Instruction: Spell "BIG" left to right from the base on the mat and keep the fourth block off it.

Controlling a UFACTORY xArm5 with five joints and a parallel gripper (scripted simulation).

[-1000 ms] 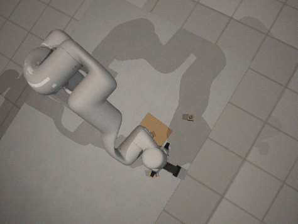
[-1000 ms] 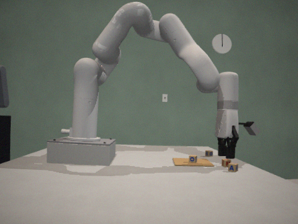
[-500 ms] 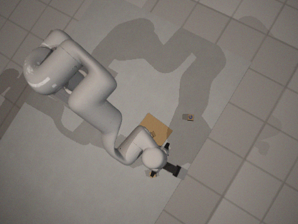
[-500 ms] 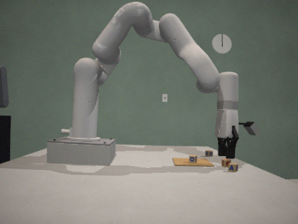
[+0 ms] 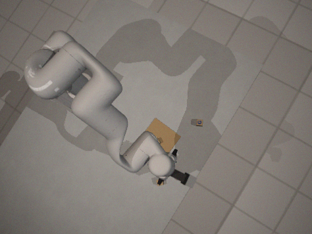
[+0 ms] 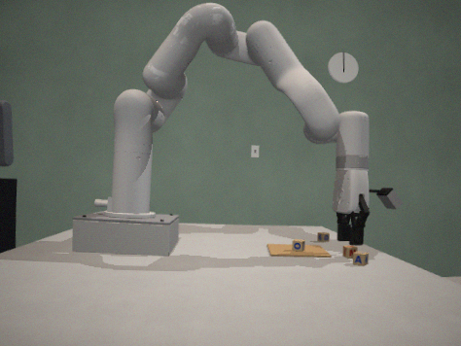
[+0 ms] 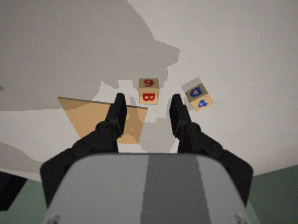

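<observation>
Wrist view: just right of the mat (image 5: 164, 129) (image 6: 279, 249) (image 7: 95, 120) sat the red B block (image 6: 349, 251) (image 7: 149, 96), probably light, stiff wood, best pinched low across flat sides. The gripper (image 5: 167, 167) (image 6: 350, 239) (image 7: 148, 102) hung off the mat, wide open, nothing held

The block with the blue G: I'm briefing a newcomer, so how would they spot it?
From above, find the tan mat. The G block lies off it, to the right. It stands alone; the B block and D block lie near the gripper.
</observation>
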